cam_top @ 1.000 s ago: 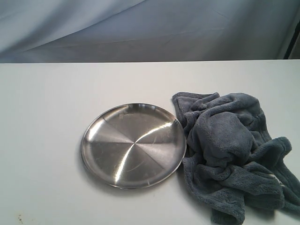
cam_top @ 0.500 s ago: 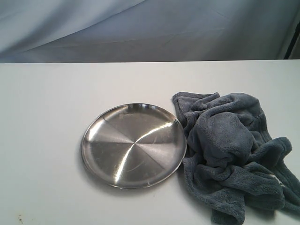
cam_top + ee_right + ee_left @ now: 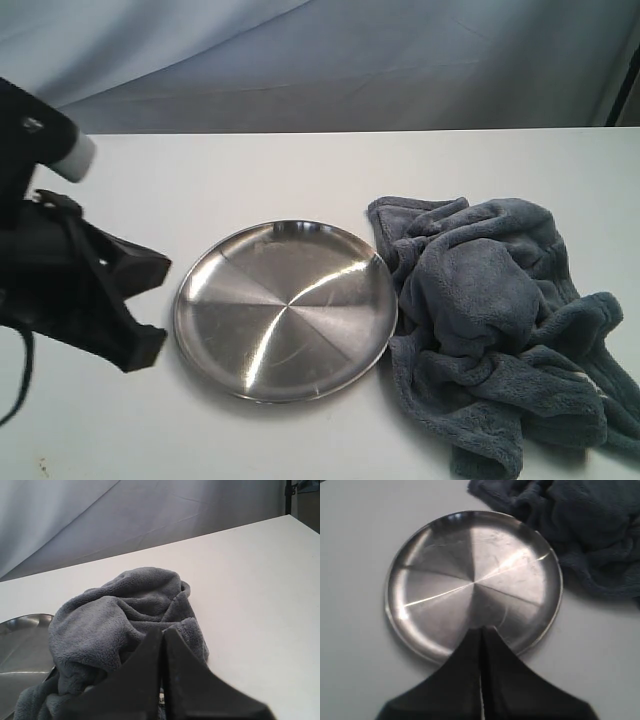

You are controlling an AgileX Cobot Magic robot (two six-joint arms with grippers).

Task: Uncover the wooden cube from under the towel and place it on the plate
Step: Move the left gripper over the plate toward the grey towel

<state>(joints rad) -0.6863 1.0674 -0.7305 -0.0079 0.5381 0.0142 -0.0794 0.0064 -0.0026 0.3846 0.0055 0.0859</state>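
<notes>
I'm watching the L gripper [image 3: 481,628] in the L wrist cam: fingers are pressing together, only a thin seam btwn them, nothing held. Its tip is showing over the lower part of the plate's face in that cam. In the ext view the L arm [image 3: 70,290] is hanging at the left side, just beside the plate's rim, over the table [image 3: 300,170]. Plate is lying flat, shiny face up. Towel [image 3: 490,320] is lying bunched in a heap to the right of the plate, its edge meeting the plate's right rim; can't tell if it's overlapping. R gripper [image 3: 162,627] is showing in the R wrist cam only: fingers together too, gripping nothing I can see, tip close in front of the towel's mound, can't tell if it's touching. Cube isn't showing in any cam, so I can't tell where it's lying
</notes>
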